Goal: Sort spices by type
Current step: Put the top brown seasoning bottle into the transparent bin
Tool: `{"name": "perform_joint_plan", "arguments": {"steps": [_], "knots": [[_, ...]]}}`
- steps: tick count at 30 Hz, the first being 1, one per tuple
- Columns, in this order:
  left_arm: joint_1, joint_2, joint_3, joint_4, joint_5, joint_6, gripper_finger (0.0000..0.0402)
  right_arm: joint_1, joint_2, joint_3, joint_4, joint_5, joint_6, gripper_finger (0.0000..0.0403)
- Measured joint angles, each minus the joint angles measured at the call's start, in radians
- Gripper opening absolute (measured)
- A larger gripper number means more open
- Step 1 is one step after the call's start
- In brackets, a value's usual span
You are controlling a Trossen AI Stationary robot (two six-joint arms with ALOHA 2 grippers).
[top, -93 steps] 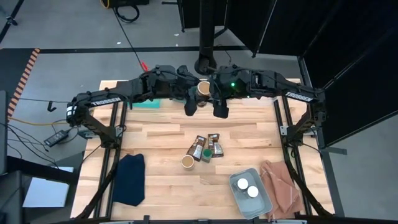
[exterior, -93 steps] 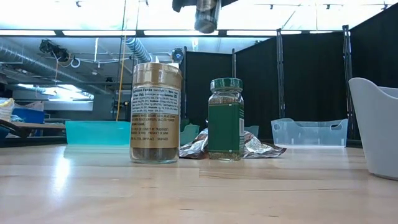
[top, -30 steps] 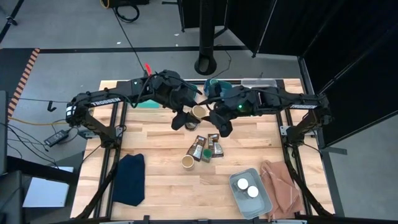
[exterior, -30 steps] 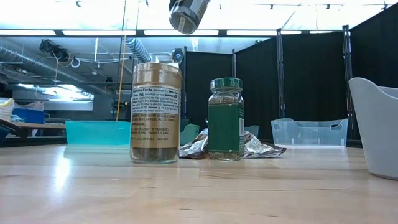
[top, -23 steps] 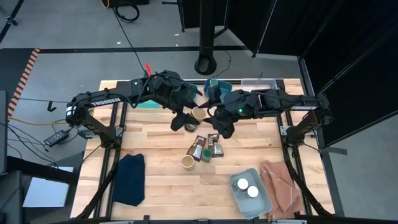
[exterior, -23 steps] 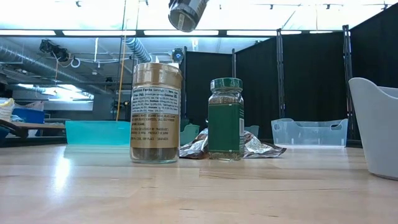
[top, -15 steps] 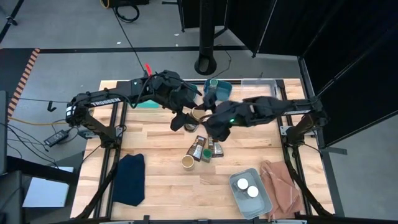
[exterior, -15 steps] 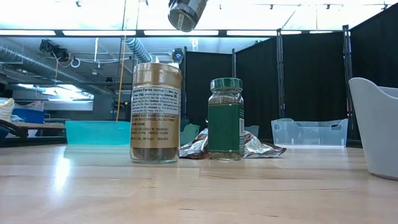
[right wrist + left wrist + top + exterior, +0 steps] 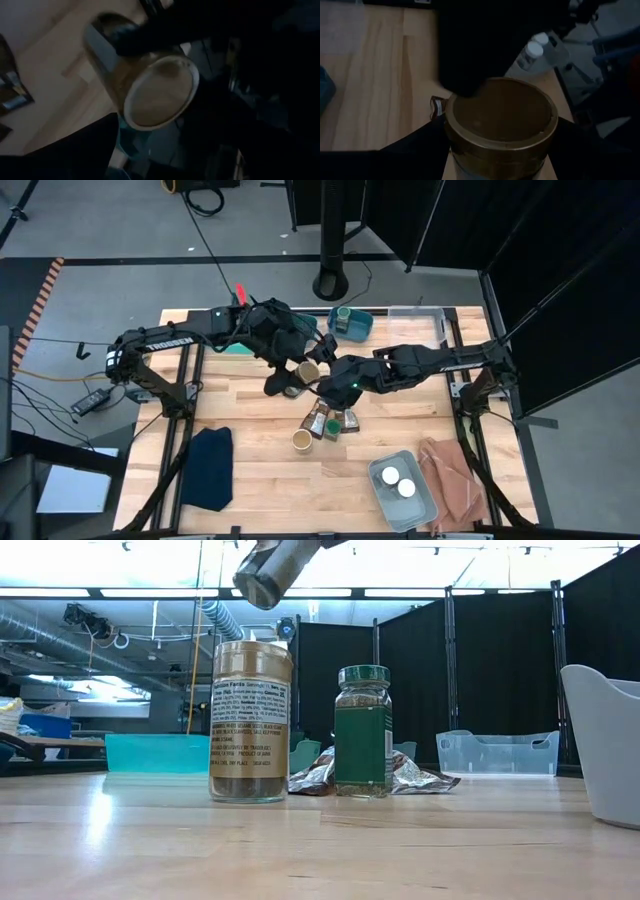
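My left gripper (image 9: 290,375) is shut on a tan-lidded spice jar (image 9: 307,370) high over the table's middle; the low view shows the jar (image 9: 265,570) tilted. My right gripper (image 9: 335,385) is beside it, and its wrist view looks at the jar's glass bottom (image 9: 157,95) with its fingers spread apart; I cannot tell whether they touch. Below, a second tan-lidded jar (image 9: 301,440), a green-lidded jar (image 9: 363,730) and brown packets (image 9: 320,418) rest on the table. Two white-lidded jars (image 9: 398,480) sit in a grey bin. Another green-lidded jar (image 9: 343,315) stands in a far bin. My left gripper pinches the tan-lidded jar between its two fingers, one finger (image 9: 420,147) on each side of the body just under the lid (image 9: 500,120). The lid faces back toward the wrist. The jar is lifted clear of the table and tilted.
A teal bin (image 9: 160,753) and a clear bin (image 9: 497,752) stand at the far edge. The grey bin (image 9: 425,500) is at the near right, beside a brown cloth (image 9: 455,480). A dark blue cloth (image 9: 210,465) lies near left.
My right gripper has moved slightly left and nearer, closing in on the held jar. My left gripper has shifted a little left and nearer, and the jar has moved with it and tipped further over.
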Motion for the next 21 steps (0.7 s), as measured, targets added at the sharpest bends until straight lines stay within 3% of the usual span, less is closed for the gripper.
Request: {"name": "perform_joint_plan", "arguments": {"steps": [5,14,21], "knots": [[0.000,0.001,0.000,-0.054,-0.007,0.108,0.0276,-0.009,0.010,0.001,0.004,-0.125,-0.012,0.0379],[-0.012,0.032,0.000,-0.189,-0.123,0.236,0.0276,-0.043,0.052,0.001,0.049,-0.281,-0.013,0.0376],[-0.012,0.035,0.004,-0.202,-0.131,0.220,0.0276,-0.056,0.076,0.001,0.092,-0.318,-0.005,0.0376]]}}
